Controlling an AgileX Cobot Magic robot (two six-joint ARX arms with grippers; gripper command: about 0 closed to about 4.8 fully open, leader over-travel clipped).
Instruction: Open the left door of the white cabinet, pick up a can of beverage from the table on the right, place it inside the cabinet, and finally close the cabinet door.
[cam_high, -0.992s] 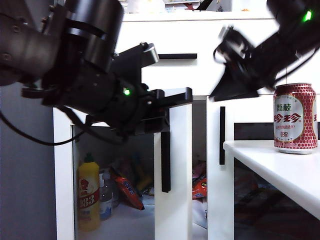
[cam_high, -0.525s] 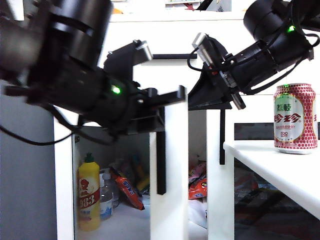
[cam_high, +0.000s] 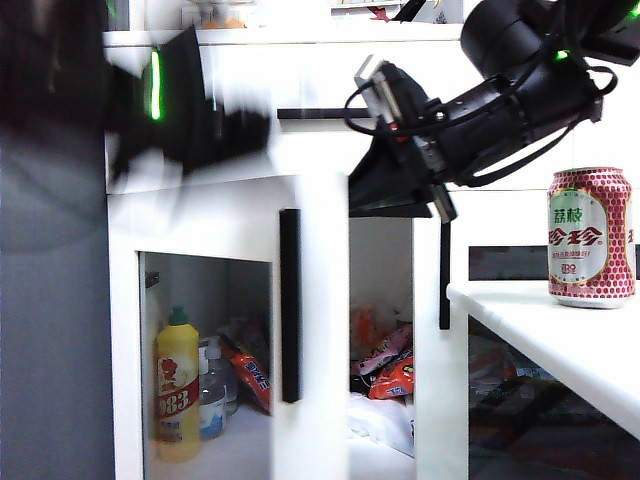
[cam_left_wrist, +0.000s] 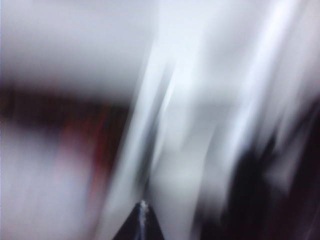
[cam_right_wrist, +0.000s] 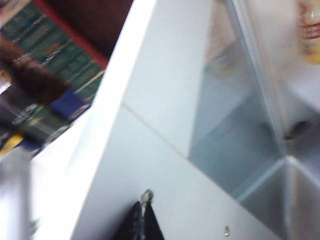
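Note:
The white cabinet (cam_high: 330, 150) fills the exterior view. Its left door (cam_high: 315, 400) stands partly swung open, black handle (cam_high: 290, 305) on its free edge, leaving a gap with snack bags behind. My left gripper (cam_high: 245, 130) is a dark blur up left of the door, off it; its wrist view shows the tips (cam_left_wrist: 143, 206) shut on nothing. My right gripper (cam_high: 370, 195) hangs shut and empty before the top of the gap, tips (cam_right_wrist: 145, 197) close to a white panel. The red can of beverage (cam_high: 590, 237) stands upright on the table (cam_high: 560, 345) at right.
A yellow bottle (cam_high: 177, 385) and packets show through the door's glass. The drawer's horizontal handle (cam_high: 310, 113) lies above. The right door's handle (cam_high: 443, 275) stands beside the gap, next to the table's edge. A grey wall borders the cabinet on the left.
The left door has swung further open, its handle shifting left. My left arm left the door's top and pulled up and leftward, blurring. My right arm moved leftward over the gap.

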